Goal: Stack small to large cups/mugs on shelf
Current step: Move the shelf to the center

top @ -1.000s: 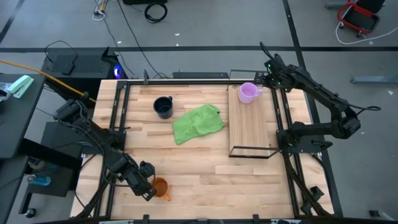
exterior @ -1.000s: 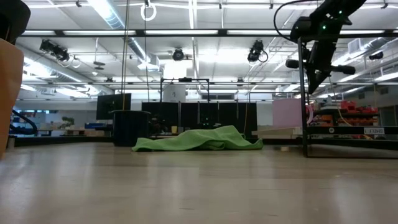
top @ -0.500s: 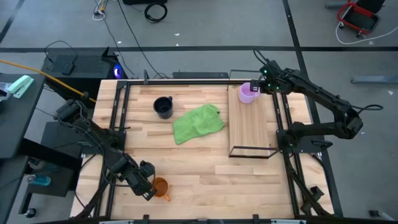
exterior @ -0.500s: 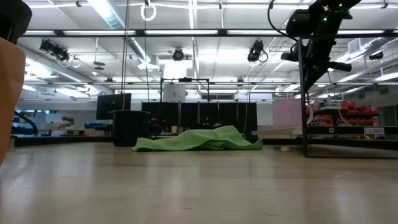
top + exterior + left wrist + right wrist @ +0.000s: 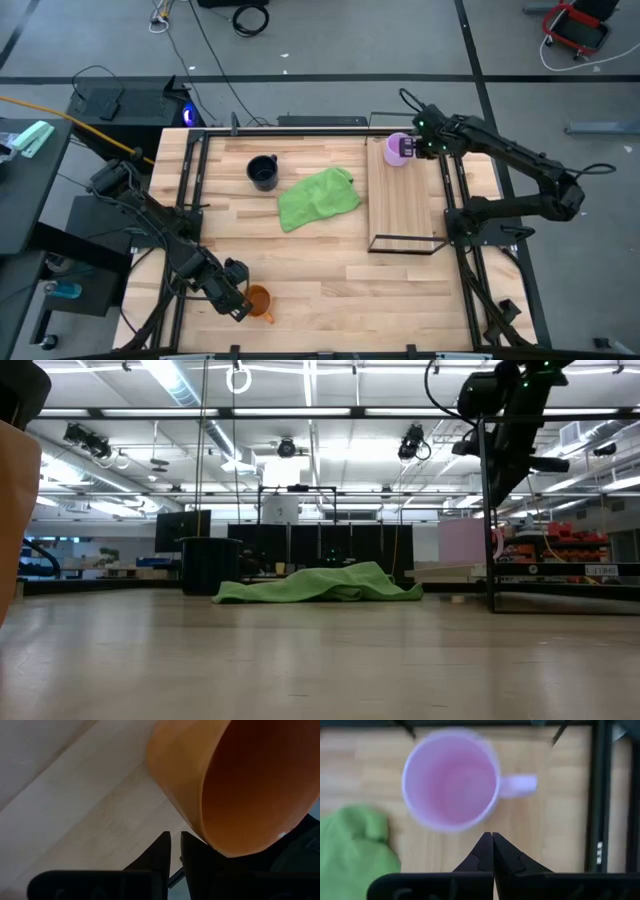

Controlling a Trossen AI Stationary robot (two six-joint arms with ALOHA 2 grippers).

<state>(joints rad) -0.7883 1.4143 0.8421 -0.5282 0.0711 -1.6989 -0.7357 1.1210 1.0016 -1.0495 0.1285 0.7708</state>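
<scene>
While the right pincer (image 5: 418, 146) hovers with fingers pressed together above the purple mug (image 5: 397, 149) at the shelf's (image 5: 405, 205) far end, the left pincer (image 5: 243, 298) hovers beside the orange mug (image 5: 258, 300) at the surface's (image 5: 330, 270) near-left edge; the navy mug (image 5: 263, 172) stands beside the green cloth (image 5: 318, 197).

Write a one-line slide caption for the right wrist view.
Right gripper, fingers shut, above the upright pale purple mug on the shelf.
</scene>
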